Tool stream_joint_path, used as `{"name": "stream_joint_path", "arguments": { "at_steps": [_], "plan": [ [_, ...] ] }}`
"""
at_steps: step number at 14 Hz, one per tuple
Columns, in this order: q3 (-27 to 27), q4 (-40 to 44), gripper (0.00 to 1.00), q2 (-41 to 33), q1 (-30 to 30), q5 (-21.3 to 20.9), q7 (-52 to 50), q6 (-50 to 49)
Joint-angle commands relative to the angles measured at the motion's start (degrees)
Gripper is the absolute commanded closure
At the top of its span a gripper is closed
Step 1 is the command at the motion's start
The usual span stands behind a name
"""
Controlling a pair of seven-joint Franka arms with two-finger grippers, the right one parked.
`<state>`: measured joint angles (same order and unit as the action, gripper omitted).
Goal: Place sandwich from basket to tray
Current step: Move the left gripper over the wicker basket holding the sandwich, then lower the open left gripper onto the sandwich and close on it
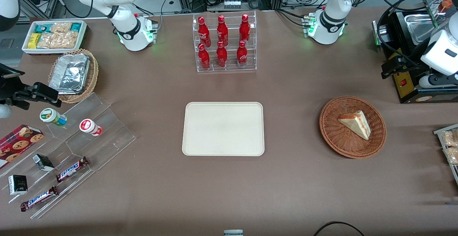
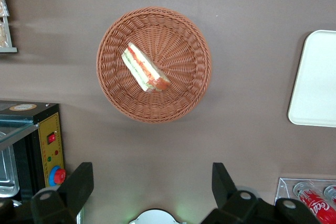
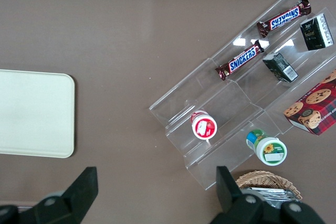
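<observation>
Brown tabletop is carrying everything, w/ clock readings taken in the front view from the tray, 12 pointing away from the front camera. Toward the parked arm's end, at approx. 8 o'clock, a clear stepped stand is holding Snickers bars. At approx. 10, a tan wicker basket w/ foil container is sitting. At 12, a rack of red bottles is standing. The tray is lying flat mid-table, nothing on it. At 3 o'clock, well apart from the tray, the basket is sitting, and the sandwich is lying inside it, on its side. The gripper is hanging high over the table near the basket, fingers spread wide, gripping nothing, not touching basket or sandwich.
</observation>
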<state>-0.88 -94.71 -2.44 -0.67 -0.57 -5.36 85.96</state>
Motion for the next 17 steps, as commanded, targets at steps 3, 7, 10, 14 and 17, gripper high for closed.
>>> {"name": "stream_joint_path", "arguments": {
  "at_steps": [3, 7, 10, 14, 17],
  "plan": [
    [3.33, -0.73, 0.00, 2.96, 0.41, -1.62, -1.32, 0.87],
    [4.92, -3.72, 0.00, 7.34, -0.20, -6.27, -7.89, 3.77],
    [4.84, -8.00, 0.00, 9.82, 0.14, -5.15, -11.95, 10.15],
    [5.01, -14.71, 0.02, 12.18, 0.41, -0.41, -23.25, 21.25],
    [5.01, -19.69, 0.02, 12.37, 0.32, 0.40, -25.14, 28.00]
  ]
}}
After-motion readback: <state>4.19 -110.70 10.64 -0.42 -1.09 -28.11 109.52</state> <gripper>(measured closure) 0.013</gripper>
